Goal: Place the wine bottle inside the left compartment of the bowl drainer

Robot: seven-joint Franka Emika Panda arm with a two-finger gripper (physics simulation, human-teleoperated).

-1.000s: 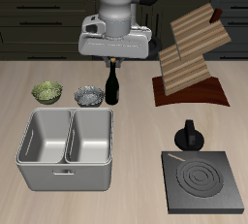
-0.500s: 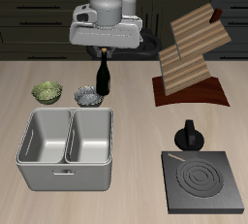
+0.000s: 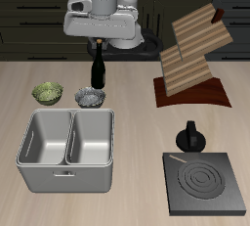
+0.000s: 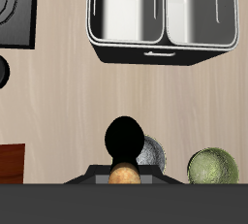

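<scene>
From the front, my gripper [image 3: 98, 42] hangs downward at the table's far side, clamped on the neck of the upright glossy black wine bottle [image 3: 97, 70], lifted beyond the bowl drainer [image 3: 66, 176]. Through my wrist camera, the bottle's brownish cap sits right beneath me, and both grey wells lie well apart from it across bare wood.

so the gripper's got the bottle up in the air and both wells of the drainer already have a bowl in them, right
Not quite. The gripper does hold the bottle in the air, but both wells of the drainer are empty, as the exterior view shows; the two bowls sit on the table behind it.
</scene>
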